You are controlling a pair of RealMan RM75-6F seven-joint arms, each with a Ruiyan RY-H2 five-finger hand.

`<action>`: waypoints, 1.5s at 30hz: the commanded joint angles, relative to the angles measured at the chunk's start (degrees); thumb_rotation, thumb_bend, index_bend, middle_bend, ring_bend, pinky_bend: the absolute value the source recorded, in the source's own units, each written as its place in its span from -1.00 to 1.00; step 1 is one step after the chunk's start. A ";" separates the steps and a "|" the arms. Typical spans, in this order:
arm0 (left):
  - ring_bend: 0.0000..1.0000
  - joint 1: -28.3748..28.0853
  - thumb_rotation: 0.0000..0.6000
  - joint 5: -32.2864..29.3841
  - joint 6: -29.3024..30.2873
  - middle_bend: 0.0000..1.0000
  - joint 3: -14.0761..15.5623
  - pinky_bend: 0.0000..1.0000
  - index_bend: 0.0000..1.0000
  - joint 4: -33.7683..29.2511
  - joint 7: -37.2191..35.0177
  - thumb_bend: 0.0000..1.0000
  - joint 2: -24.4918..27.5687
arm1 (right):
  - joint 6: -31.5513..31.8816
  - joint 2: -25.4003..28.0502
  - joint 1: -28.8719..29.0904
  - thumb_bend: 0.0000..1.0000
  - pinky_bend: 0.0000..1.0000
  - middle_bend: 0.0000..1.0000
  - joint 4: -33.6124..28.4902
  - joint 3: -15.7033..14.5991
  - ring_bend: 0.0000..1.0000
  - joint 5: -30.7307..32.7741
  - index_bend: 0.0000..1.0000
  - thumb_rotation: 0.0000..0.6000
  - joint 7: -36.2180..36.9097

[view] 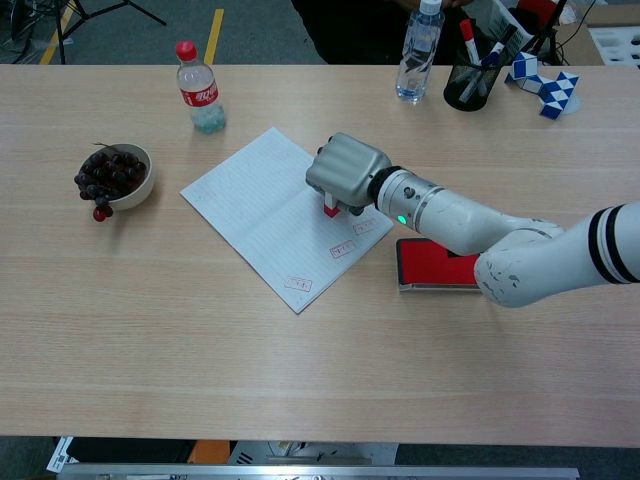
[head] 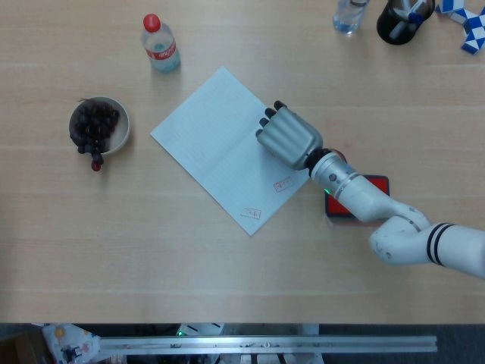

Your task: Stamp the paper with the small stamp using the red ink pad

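A white sheet of paper (head: 208, 140) (view: 250, 205) lies tilted in the middle of the table, with a few small red stamp marks (head: 283, 183) (view: 343, 248) near its lower right edge. My right hand (head: 288, 137) (view: 346, 172) hovers over the paper's right side, fingers curled down around the small red stamp (view: 330, 205), whose base sits on or just above the sheet. The red ink pad (head: 367, 199) (view: 435, 266) lies open to the right of the paper, partly under my forearm. The left hand is in neither view.
A bowl of dark grapes (head: 98, 127) (view: 113, 175) stands at the left. A cola bottle (head: 160, 43) (view: 196, 86) is behind the paper. At the back right are a water bottle (view: 417, 52), a black pen cup (view: 474, 82) and a blue-white twist toy (view: 542, 83).
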 commanded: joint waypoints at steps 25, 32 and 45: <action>-0.71 -0.15 1.00 1.23 0.30 -0.77 0.25 -0.72 -0.73 -1.20 1.05 -0.55 0.14 | 6.98 17.02 -5.26 -0.29 -0.31 -0.07 -16.88 -1.10 -0.35 -1.32 0.41 1.00 1.77; -0.71 -0.20 1.00 1.58 0.18 -0.77 0.50 -0.72 -0.73 -1.52 1.58 -0.55 0.05 | 6.53 18.55 -7.37 -0.30 -0.34 -0.07 -15.54 -3.24 -0.35 -0.75 0.41 1.00 2.59; -0.71 -0.28 1.00 1.86 -0.02 -0.77 0.77 -0.72 -0.73 -1.62 1.75 -0.55 -0.07 | 4.99 15.66 -9.14 -0.32 -0.38 -0.08 -8.89 -4.24 -0.34 0.15 0.41 1.00 5.09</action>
